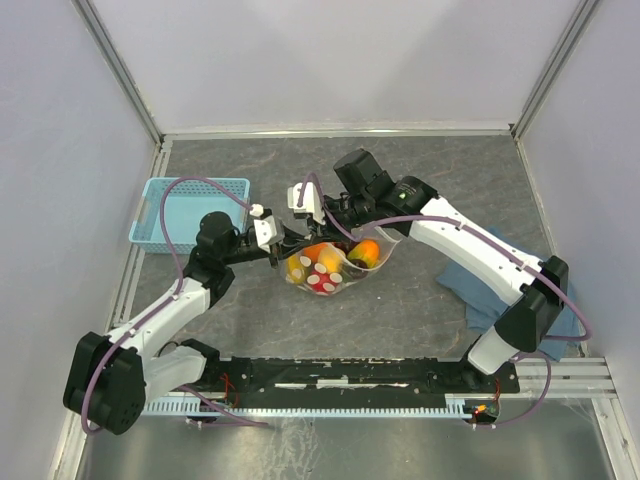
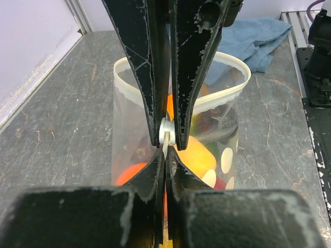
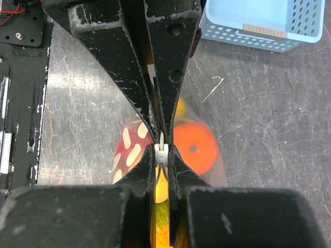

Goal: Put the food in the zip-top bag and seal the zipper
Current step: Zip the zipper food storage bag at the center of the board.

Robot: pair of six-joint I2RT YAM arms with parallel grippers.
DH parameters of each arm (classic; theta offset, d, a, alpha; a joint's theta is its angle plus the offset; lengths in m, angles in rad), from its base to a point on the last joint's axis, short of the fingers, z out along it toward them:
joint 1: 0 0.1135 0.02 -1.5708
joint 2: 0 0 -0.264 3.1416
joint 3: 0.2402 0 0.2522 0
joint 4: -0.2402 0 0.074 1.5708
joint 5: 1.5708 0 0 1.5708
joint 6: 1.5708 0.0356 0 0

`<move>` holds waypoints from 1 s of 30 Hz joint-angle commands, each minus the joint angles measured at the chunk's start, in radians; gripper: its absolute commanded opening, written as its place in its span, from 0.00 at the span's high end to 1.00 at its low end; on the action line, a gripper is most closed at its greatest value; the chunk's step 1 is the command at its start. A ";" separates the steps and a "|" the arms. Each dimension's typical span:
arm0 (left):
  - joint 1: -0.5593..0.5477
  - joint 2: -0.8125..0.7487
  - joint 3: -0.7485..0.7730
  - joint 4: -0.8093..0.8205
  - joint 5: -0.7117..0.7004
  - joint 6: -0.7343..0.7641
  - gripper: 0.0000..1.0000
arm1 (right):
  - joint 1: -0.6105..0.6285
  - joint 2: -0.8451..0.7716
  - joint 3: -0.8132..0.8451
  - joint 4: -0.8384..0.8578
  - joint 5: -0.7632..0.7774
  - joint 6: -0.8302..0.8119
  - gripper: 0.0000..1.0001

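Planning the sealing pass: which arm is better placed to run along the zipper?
Probably left: the left gripper pinches the zipper, whose open loop lies straight ahead; the right gripper merely clamps it.

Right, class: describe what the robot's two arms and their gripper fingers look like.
The left arm and right arm both have white shells, black joints and a looping mauve cable. The fingers are black, tapered and scuffed pale along their edges.

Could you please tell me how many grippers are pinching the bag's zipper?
2. The left gripper pinches the zipper on the zip-top bag's left side; the right gripper pinches it right beside the left gripper.
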 commanded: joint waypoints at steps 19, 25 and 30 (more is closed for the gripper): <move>0.004 -0.106 -0.088 0.202 -0.133 -0.141 0.97 | -0.073 -0.101 -0.054 -0.025 0.136 -0.021 0.98; 0.010 -0.139 -0.124 0.203 -0.244 -0.141 0.97 | -0.092 -0.138 -0.087 -0.025 0.172 -0.007 0.98; 0.012 -0.165 -0.145 0.185 -0.350 -0.131 0.97 | -0.097 -0.167 -0.112 -0.036 0.209 0.009 0.98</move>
